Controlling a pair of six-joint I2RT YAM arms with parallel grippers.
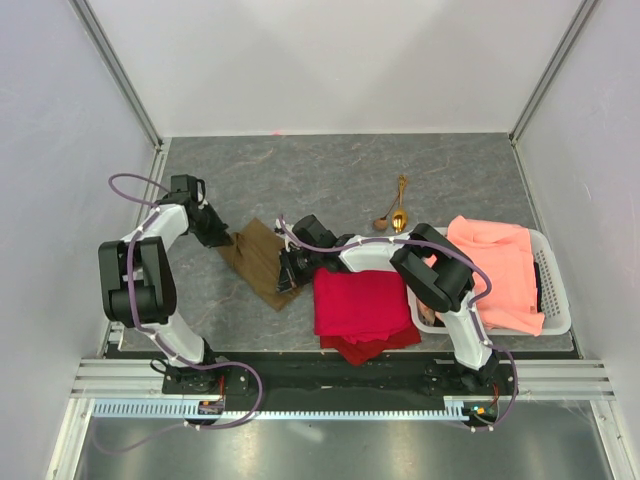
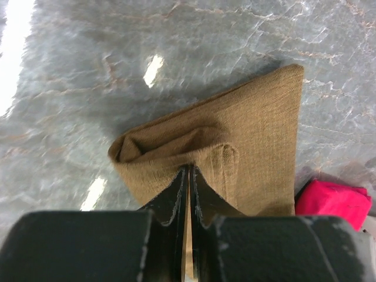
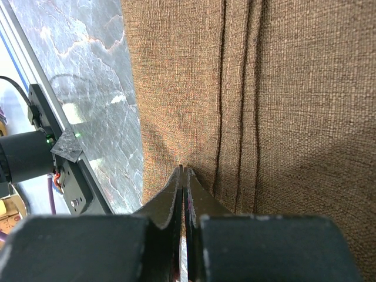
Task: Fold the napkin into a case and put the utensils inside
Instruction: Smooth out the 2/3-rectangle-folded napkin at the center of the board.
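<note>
Overhead view looks down; wrist cameras closely share napkin [image 1: 258, 258]

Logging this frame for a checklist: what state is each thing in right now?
napkin: partly folded, pinched by both grippers.
left gripper: shut on the napkin.
right gripper: shut on the napkin.
utensils: lying loose, outside the napkin.
red cloth: folded, lying flat.
salmon cloth: draped over the basket.

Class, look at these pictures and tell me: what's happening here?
Both arms hold the olive-brown napkin on the table. The left gripper is shut on its left edge, the right gripper on its right side. The two gold utensils lie farther back on the table, not yet tucked in. The red cloth and the basket holding a salmon cloth sit at the right.
</note>
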